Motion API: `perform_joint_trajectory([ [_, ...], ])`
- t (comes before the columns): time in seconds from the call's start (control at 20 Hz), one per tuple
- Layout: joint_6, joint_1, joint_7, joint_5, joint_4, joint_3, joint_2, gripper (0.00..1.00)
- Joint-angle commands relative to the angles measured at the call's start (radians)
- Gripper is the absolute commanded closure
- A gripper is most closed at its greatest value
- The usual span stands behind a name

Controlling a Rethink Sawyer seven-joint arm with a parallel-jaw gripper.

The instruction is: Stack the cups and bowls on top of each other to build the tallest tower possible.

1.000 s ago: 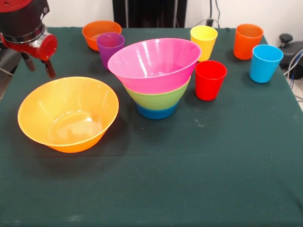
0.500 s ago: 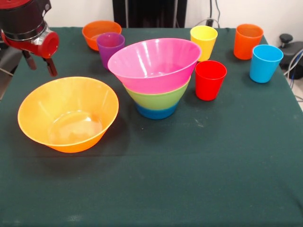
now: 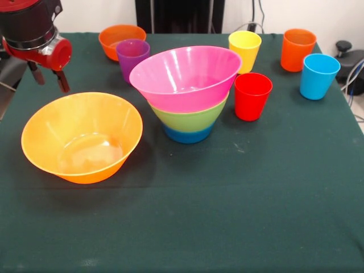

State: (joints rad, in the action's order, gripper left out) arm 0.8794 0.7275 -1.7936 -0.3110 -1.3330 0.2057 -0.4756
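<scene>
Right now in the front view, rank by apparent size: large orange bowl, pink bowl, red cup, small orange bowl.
1. Large orange bowl and pink bowl: alike; the orange is nearer, so unranked.
2. Red cup.
3. Small orange bowl, partly hidden behind the purple cup.

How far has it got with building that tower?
Done: the pink bowl, green bowl and blue bowl are nested together. In hand: nothing; the gripper hangs open above the large orange bowl. Left: that bowl, the small orange bowl and five cups.
</scene>
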Motion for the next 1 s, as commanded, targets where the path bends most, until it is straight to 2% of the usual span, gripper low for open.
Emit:
perform_joint_trajectory([
  [0.05,0.030,-0.040,0.155,-0.053,0.023,0.086,0.053,0.00],
  [0.6,0.082,-0.067,0.145,-0.044,0.094,0.088,0.085,0.00],
  [1.0,0.106,-0.082,0.132,-0.031,0.102,0.081,0.077,0.00],
])
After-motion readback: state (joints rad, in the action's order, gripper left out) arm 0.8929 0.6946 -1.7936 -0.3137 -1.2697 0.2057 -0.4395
